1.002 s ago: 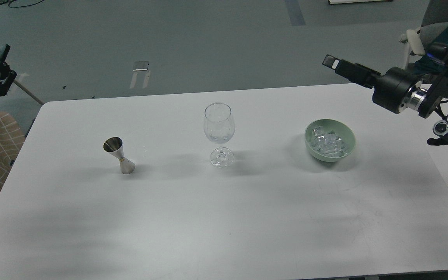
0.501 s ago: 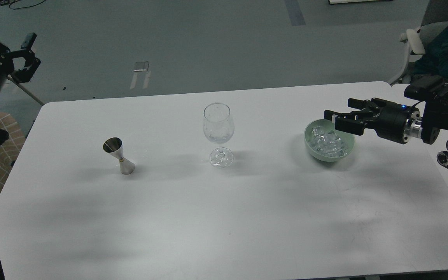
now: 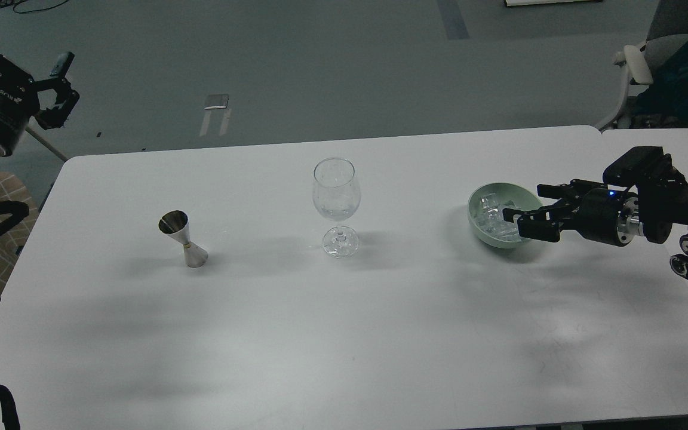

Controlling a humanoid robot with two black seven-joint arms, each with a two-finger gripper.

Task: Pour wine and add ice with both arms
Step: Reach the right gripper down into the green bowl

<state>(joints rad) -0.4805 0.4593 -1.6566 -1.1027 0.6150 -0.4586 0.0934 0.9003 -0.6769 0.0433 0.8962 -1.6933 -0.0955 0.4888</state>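
Head view: right claw (image 3: 526,209) spread over glassy ice (image 3: 495,216); left claw (image 3: 60,89) seemingly parted.

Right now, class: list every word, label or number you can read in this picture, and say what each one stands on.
"ROBOTIQ": white letters on the black body of the left gripper, seen upside down, partly blurred.
No readable text on the jigger, wine glass, bowl or right gripper.
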